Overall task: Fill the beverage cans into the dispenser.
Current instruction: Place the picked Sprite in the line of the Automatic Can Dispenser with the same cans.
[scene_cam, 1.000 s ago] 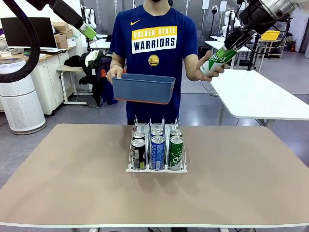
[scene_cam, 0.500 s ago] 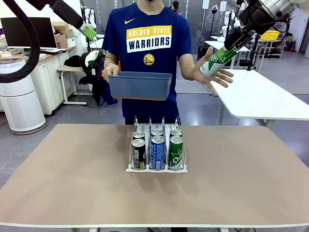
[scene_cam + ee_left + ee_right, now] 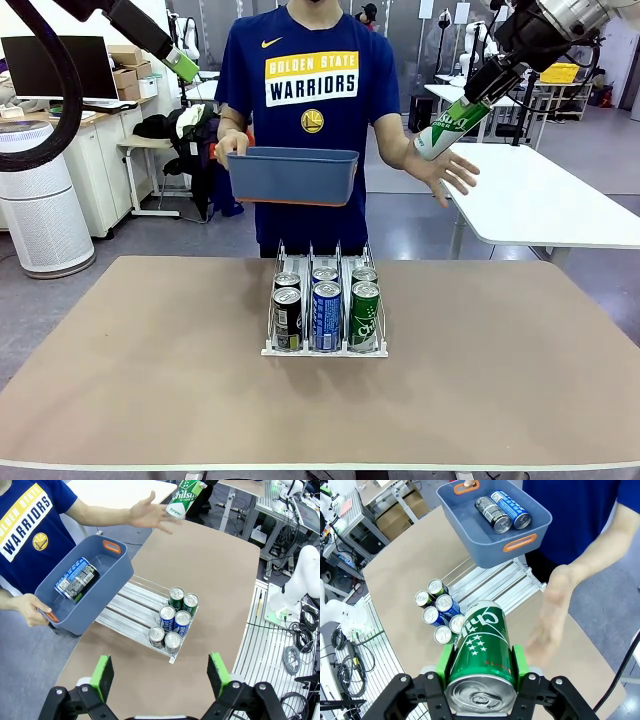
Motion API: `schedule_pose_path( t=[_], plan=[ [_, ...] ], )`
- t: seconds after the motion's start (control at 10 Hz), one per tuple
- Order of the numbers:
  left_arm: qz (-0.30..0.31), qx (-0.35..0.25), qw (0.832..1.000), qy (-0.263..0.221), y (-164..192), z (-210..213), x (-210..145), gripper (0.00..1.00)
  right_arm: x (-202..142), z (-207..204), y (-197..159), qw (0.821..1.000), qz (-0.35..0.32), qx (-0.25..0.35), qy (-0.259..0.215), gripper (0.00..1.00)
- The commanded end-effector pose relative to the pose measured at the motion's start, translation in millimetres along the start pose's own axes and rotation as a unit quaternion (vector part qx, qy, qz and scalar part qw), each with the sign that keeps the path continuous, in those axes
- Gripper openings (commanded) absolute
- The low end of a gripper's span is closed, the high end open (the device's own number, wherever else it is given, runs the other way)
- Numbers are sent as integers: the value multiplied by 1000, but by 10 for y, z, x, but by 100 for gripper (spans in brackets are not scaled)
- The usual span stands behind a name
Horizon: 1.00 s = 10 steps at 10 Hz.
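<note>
High at the right, my right gripper (image 3: 487, 85) is shut on a green beverage can (image 3: 452, 128), held tilted in the air. In the right wrist view the gripper (image 3: 481, 662) clamps that can (image 3: 482, 640) between its green pads. The person's open hand (image 3: 447, 170) hangs just below the can, apart from it. The white wire dispenser (image 3: 272, 345) stands mid-table with several cans (image 3: 327, 315) at its front. My left gripper (image 3: 180, 65) is raised at the upper left. Its wrist view shows it (image 3: 161, 675) open and empty above the dispenser (image 3: 125, 610).
The person holds a blue-grey bin (image 3: 293, 175) over the table's far edge with the other hand. Dark and blue cans (image 3: 502, 512) lie inside it. The brown table (image 3: 150, 380) is bare around the rack. A white table (image 3: 540, 200) stands at the right.
The person's hand has let go of the green can and dropped below it, fingers spread. The can stays in my right gripper. Neither arm has moved.
</note>
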<state>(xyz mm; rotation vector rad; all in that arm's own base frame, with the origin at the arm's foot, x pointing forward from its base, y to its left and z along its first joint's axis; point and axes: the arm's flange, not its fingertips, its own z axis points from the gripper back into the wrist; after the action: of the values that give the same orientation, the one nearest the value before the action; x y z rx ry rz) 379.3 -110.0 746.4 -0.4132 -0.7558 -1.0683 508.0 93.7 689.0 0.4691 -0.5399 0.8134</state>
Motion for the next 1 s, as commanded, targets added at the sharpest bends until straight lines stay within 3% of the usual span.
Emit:
schedule_pose_path(
  t=[0.0, 0.5, 0.6, 0.7, 0.9],
  plan=[
    [2, -1, 1000, 4, -11, 9, -13, 100, 10, 15, 5, 1000, 2, -1, -1, 0],
    [2, -1, 1000, 4, -11, 9, -13, 100, 10, 15, 5, 1000, 2, -1, -1, 0],
    [2, -1, 1000, 4, -11, 9, -13, 100, 0, 0, 0, 1000, 0, 0, 0, 58],
    [2, -1, 1000, 4, -11, 9, -13, 100, -31, 4, 71, 1000, -21, 7, -2, 58],
    [2, -1, 1000, 4, -11, 9, -13, 100, -99, -12, 301, 997, -62, -38, 19, 58]
  ],
)
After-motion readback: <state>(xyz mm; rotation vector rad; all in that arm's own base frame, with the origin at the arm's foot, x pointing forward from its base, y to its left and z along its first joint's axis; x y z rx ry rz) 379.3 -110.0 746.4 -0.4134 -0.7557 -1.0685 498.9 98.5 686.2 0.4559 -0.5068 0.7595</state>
